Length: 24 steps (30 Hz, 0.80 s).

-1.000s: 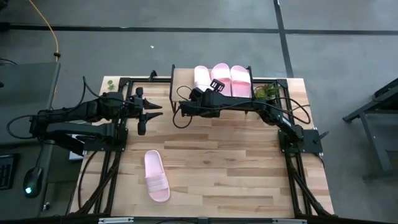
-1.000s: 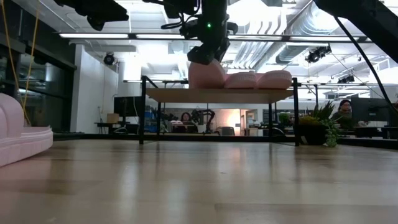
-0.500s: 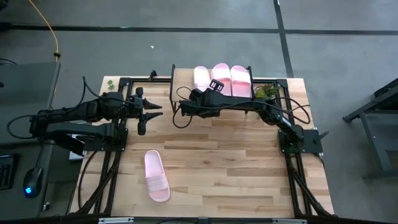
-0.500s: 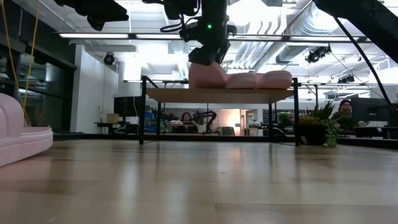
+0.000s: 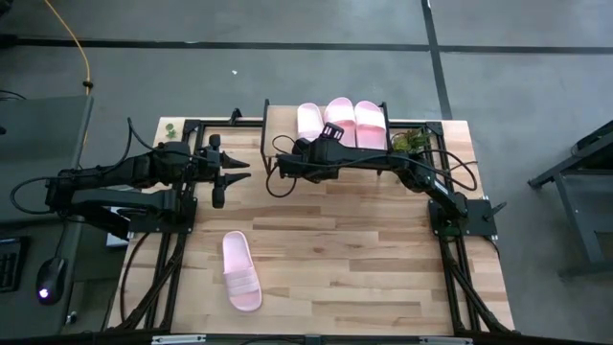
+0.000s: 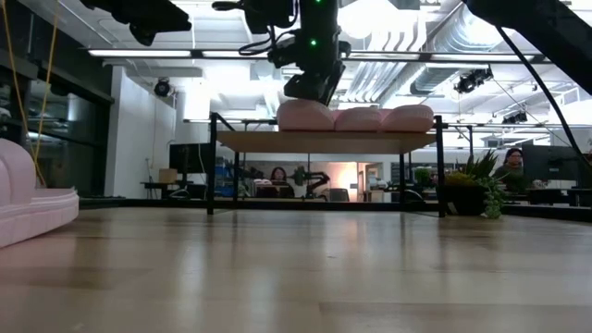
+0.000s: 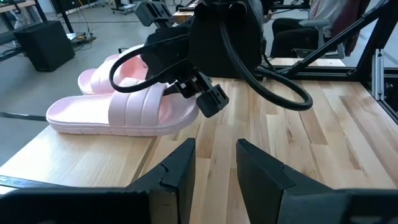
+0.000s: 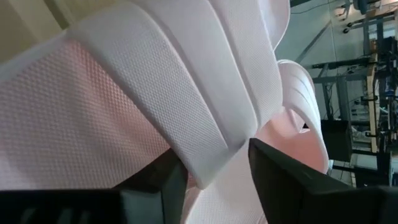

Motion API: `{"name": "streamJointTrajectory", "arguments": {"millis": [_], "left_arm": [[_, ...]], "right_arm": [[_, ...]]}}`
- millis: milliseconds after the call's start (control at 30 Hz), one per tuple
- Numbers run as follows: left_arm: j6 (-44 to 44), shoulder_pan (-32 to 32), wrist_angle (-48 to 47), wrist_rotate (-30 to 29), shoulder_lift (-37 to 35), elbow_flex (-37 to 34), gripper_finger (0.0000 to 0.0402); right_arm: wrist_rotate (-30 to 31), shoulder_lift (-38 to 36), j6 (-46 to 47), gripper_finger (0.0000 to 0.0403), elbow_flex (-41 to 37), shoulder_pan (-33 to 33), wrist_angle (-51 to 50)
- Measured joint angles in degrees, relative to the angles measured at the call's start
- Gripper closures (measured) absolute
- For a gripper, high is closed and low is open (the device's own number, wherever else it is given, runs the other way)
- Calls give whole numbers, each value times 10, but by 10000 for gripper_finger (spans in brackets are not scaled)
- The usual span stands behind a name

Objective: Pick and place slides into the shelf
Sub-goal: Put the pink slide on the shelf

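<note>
Three pale pink slides (image 5: pixel 342 123) lie side by side, soles down, on the shelf (image 5: pixel 279 120) at the table's far edge. A fourth slide (image 5: pixel 241 271) lies sole down on the tabletop near the front left. My right gripper (image 5: pixel 313 140) is over the leftmost shelf slide (image 6: pixel 306 115), open. Its fingers (image 8: pixel 273 168) stand on either side of that slide's ribbed strap (image 8: pixel 186 106). My left gripper (image 7: pixel 214 165) waits open at the table's left, facing the shelf. My right gripper comes at the leftmost slide slanting down from the near side. The strap's side edge (image 8: pixel 217 163) sits between the parted fingers. I cannot tell whether they touch it. The slide lies flat on the shelf top.
A small green plant (image 5: pixel 412 142) stands just right of the shelf. Black frame rails (image 5: pixel 172 240) run along both table sides. Bare wood spreads between the shelf and the loose slide.
My right gripper has let go of the leftmost slide and rolled its wrist slightly, staying over it. The slide, tipped up under the fingers before, has settled flat on the shelf top beside the other two.
</note>
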Motion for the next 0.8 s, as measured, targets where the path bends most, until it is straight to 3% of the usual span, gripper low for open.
{"name": "streamJointTrajectory", "arguments": {"millis": [233, 633, 800], "left_arm": [[0, 0, 0, 0, 0, 0, 300], [0, 0, 0, 0, 0, 0, 300], [0, 0, 0, 0, 0, 0, 300]], "right_arm": [[6, 0, 0, 223, 0, 2, 3], [18, -7, -4, 221, 0, 22, 11], [-3, -9, -17, 221, 0, 23, 19]]}}
